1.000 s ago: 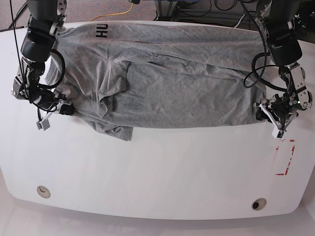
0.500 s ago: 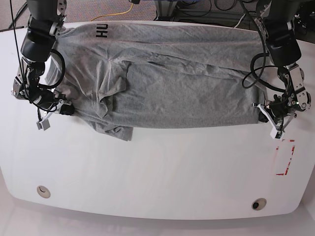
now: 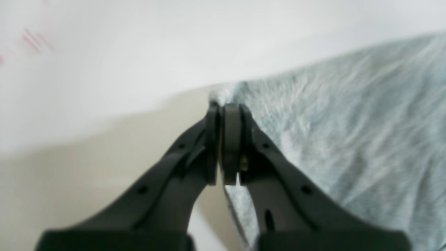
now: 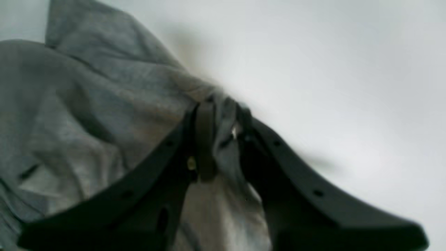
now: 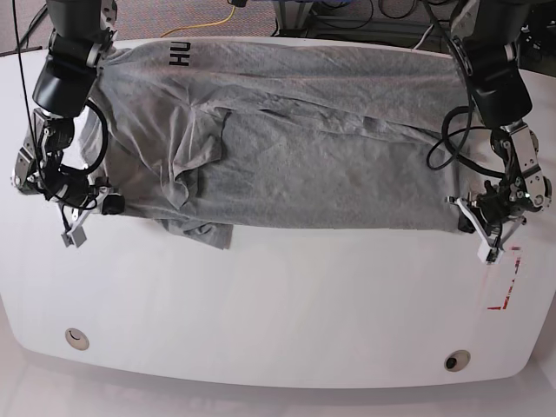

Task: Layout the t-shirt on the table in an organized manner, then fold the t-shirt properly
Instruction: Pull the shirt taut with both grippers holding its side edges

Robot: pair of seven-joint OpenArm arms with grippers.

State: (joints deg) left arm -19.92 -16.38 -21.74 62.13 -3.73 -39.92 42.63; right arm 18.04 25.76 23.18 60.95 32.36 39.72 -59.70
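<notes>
Both arms reach low: left gripper (image 5: pixel 466 217) at four o'clock and right gripper (image 5: pixel 109 203) at eight o'clock each pinch the t-shirt (image 5: pixel 304 148) edge on the table (image 5: pixel 278 304).

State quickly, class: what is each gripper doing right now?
Left gripper: shut on the t-shirt at its corner.
Right gripper: shut on bunched t-shirt fabric.

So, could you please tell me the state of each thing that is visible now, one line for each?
Heather-grey cotton t-shirt: spread across the table, wrinkled, one part folded over, held at both ends.
Left end effector: shut on the t-shirt's edge.
Right end effector: shut on bunched t-shirt fabric.
Glossy white table: bare in front of the t-shirt, red outline mark visible.
</notes>
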